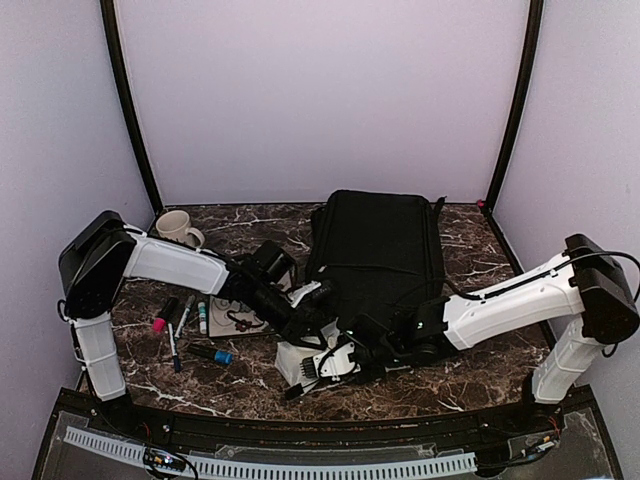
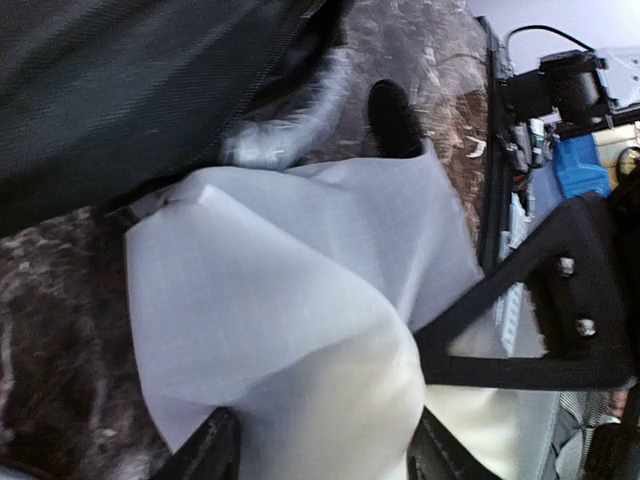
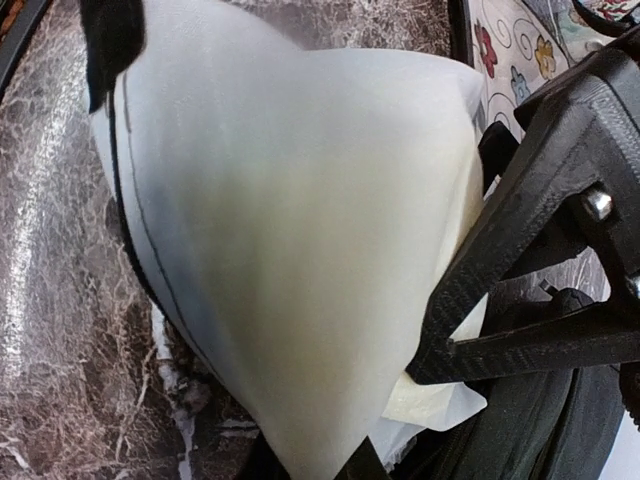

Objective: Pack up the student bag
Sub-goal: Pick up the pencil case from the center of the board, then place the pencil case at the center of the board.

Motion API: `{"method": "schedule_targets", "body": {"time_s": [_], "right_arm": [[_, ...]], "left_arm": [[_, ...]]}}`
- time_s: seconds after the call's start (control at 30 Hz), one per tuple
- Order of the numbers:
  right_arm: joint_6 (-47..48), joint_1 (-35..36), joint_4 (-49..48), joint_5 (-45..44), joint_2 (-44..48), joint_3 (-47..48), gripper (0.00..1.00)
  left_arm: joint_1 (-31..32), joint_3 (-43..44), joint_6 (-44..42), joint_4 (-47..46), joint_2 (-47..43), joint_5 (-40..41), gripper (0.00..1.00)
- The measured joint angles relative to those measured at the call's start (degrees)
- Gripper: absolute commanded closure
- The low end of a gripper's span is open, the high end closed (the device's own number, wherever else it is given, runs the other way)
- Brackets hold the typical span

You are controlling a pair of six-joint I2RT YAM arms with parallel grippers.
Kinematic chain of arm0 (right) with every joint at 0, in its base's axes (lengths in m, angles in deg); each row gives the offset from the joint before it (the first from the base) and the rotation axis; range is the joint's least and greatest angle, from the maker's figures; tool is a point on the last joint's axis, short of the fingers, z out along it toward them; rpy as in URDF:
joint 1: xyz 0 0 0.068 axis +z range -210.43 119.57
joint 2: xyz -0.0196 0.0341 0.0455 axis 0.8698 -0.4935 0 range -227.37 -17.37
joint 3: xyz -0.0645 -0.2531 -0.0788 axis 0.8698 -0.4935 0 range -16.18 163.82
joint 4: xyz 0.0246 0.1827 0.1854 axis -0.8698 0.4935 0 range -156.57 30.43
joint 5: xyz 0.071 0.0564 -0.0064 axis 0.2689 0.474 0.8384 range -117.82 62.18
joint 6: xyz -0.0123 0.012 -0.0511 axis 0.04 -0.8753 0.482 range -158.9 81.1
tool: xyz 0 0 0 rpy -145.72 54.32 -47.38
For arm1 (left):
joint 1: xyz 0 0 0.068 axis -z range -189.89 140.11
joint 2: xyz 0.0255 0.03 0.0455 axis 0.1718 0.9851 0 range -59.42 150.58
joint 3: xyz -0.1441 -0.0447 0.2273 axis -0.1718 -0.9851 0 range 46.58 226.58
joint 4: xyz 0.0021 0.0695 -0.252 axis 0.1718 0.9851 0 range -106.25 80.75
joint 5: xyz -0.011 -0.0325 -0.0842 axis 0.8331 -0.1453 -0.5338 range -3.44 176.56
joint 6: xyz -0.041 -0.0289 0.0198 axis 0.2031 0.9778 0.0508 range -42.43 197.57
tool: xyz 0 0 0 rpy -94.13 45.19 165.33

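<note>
Item: student bag (image 1: 375, 250). Large, black, fabric. It lay flat at the middle rear of the dark marbled table (image 1: 250, 388), its near edge beside both arms' ends.

Item: white pouch (image 1: 305, 362). It sat at the front centre of the table, just in front of the bag, with its soft side lifted and curved between the two arms.

Left gripper (image 2: 320, 452): it reached in from the left. The jaws stood well apart on either side of a fold of the white pouch, with no clamp on them evident.

Right gripper (image 3: 312, 468): it reached in from the right. The jaws were drawn nearly together, pinching the tapered edge of the pouch.

Item: cream mug (image 1: 178, 228), upright at the rear left, well apart from the bag.

Item: pink-capped marker (image 1: 160, 323) and blue-capped marker (image 1: 212, 354), lying at the left of the table under the left arm, among other pens.

Item: flower-patterned card (image 1: 240, 318), flat on the table, partly hidden by the left arm.
</note>
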Motion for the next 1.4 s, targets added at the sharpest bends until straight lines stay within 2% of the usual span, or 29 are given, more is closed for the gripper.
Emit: {"method": "schedule_targets", "body": {"time_s": [0.2,0.5,0.73,0.9,1.13,1.4], "right_arm": [[-0.96,-0.35,6.23,2.27,0.02,4.42,0.93],[-5.68,-3.96,24.55,10.80,0.13,16.57,0.93],[-7.96,-6.73,38.34,14.67,-0.92,25.75,0.94],[-8.98,-6.91,45.24,17.42,-5.97,30.51,0.93],[-11.72,-6.47,50.18,22.53,-11.87,35.95,0.93],[-18.97,-4.81,51.69,25.11,-18.80,47.21,0.94]], "left_arm": [[-0.17,-0.02,-0.87,4.17,-3.32,5.66,0.35],[-5.18,-0.20,-1.07,7.06,-14.38,14.86,0.34],[-5.64,-1.55,-0.90,7.10,-16.55,16.63,0.34],[-5.64,-1.97,-0.83,7.08,-16.52,17.03,0.34],[-5.64,-1.97,-0.83,7.13,-16.52,17.25,0.34],[-5.64,-2.10,-0.85,7.13,-16.52,17.51,0.34]]}}
